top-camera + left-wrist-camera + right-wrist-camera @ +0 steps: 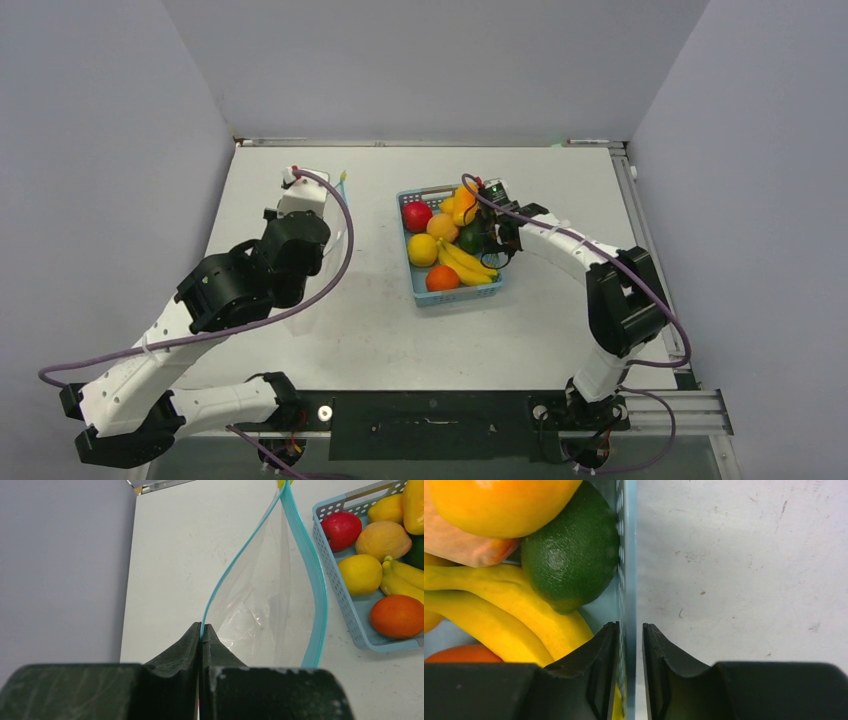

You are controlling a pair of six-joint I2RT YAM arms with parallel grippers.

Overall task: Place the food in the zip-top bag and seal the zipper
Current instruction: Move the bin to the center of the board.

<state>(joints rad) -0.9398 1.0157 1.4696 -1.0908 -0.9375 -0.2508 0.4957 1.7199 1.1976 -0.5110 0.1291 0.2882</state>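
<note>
While the white table [380, 330] lies wide under both arms, everything here is read off the light-blue basket [460, 296] at its middle. The left arm [240, 285] reaches up over the table left of the basket. The right arm [620, 300] bends in to the basket's right wall.

Just left of the basket, and apart from it, sits the zip-top bag [260, 615], clear and crinkled, with its mouth bowed open. None of the food [445, 245] is in it yet; all of it is heaped inside the basket. There is a red apple [342, 529], a lemon [360, 573], bananas [499, 615], an orange [398, 616] and a dark green fruit [571, 562] against the right wall.

The zipper [321, 585] runs as a teal strip round the bag's mouth. The left gripper [201, 626] has its jaws pressed together on the strip's far side from the basket, pinching it. The right gripper [630, 626] straddles the basket's right wall, jaws a little apart, with a sliver of table showing beside the wall, so it is not clamped.

By the look of it, that film is thin, limp and slippery. The stiffer zipper strip is the sensible place to hold, and the other lip needs keeping open. The fruits look light, hard and smooth, so they are likely to roll or squirt out. Grip each across its middle, topmost pieces first.
</note>
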